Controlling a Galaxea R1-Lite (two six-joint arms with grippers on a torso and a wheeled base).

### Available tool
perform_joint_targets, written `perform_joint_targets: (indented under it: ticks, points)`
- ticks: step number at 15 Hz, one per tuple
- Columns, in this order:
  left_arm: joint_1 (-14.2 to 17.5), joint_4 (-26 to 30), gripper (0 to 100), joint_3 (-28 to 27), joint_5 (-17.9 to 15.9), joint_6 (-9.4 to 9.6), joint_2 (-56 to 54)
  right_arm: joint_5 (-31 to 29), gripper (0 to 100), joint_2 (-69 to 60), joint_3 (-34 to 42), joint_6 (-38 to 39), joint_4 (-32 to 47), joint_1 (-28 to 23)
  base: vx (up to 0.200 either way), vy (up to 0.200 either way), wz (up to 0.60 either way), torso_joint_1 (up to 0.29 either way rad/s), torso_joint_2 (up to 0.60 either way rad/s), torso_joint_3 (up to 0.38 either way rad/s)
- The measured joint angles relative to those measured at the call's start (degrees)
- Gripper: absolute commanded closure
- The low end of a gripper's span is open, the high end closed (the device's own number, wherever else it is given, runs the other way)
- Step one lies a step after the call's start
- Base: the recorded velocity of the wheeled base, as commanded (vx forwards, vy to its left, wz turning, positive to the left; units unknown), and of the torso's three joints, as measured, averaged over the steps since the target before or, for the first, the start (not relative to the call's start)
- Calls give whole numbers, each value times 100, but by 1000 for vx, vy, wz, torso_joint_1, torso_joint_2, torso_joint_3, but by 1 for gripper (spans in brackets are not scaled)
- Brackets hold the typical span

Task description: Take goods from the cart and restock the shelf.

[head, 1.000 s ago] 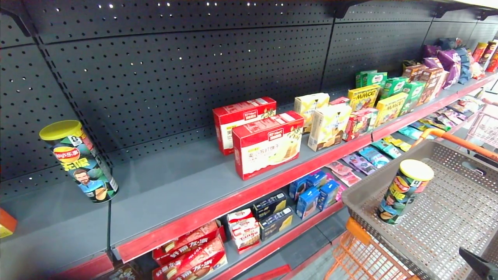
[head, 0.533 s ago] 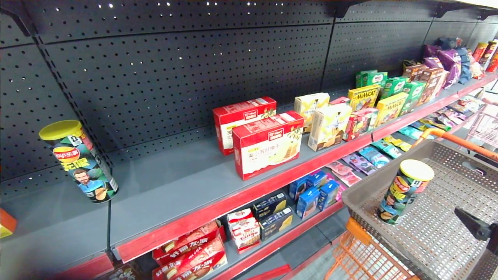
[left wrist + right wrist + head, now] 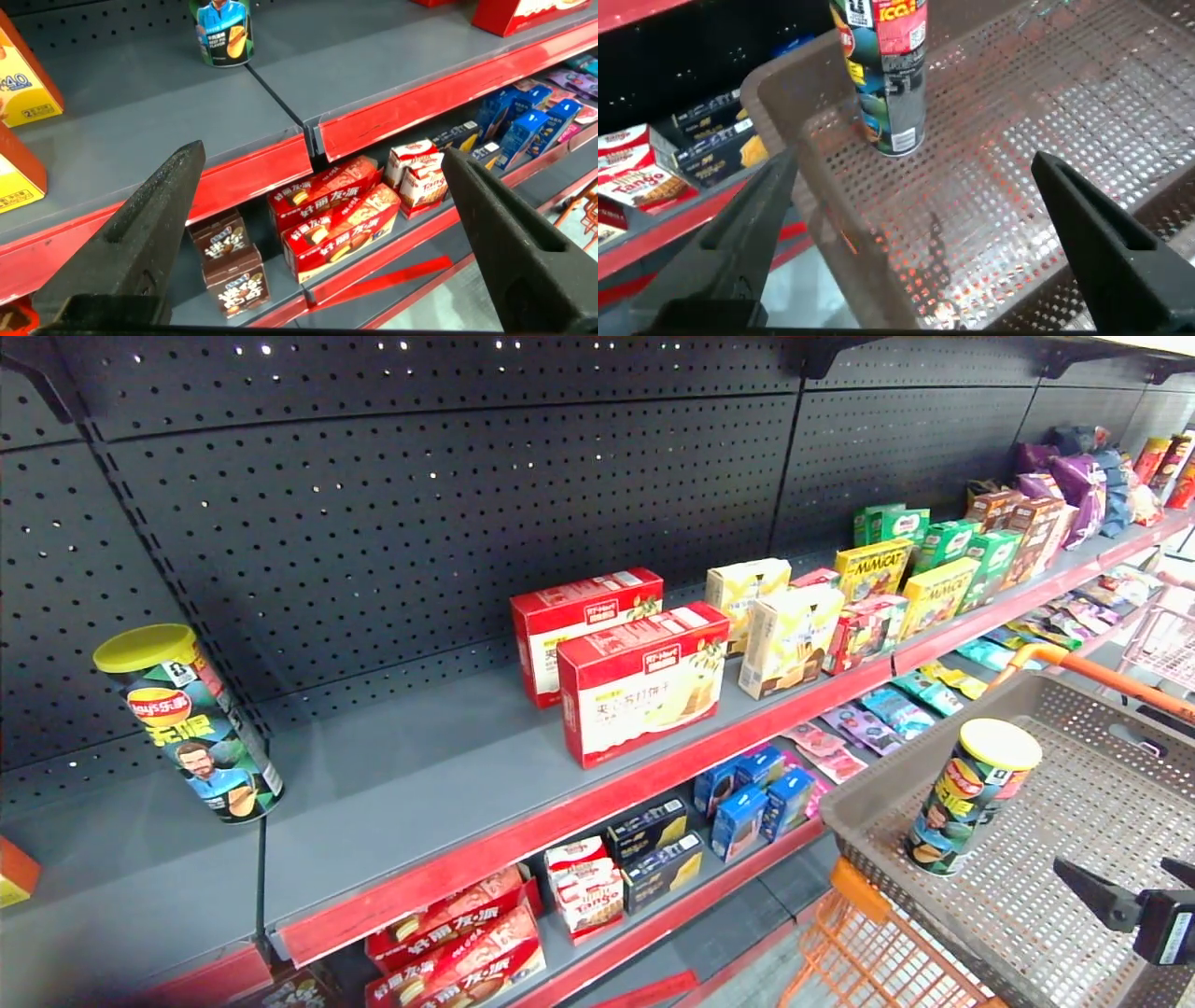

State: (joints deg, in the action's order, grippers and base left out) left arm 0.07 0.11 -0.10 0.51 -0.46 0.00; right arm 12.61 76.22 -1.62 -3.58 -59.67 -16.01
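Right tool [image 3: 1116, 870] spread wide, holding nothing, over the grey cart basket [image 3: 1074, 709], near the upright chip can [image 3: 971, 798] standing by the basket's shelf-side corner. Left tool [image 3: 322, 154] also spread wide and empty, facing the shelf [image 3: 420, 784]. Second chip can [image 3: 187, 723] upright on the shelf's left part.

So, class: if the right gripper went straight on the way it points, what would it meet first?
Probably the chips can standing in the cart basket; the right gripper aims at it. Depth is unclear, so the mesh floor might come first.
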Motion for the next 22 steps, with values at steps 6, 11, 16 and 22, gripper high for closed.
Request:
perform_joint_targets:
  ticks: [6, 11, 16, 22]
  points:
    - [0, 2, 0, 0, 0, 0, 0, 105, 0, 783, -301, 28, -735, 49, 0, 0, 0, 0, 0, 0]
    - [0, 2, 0, 0, 0, 0, 0, 138, 0, 1877, -333, 17, -1719, 451, 0, 0, 0, 0, 0, 0]
    - [0, 2, 0, 0, 0, -2, 0, 138, 0, 2670, -595, -29, -2183, 567, 0, 0, 0, 0, 0, 0]
    - [0, 0, 0, 0, 0, 2, 0, 168, 0, 3301, -1152, -44, -2276, 545, 0, 0, 0, 0, 0, 0]
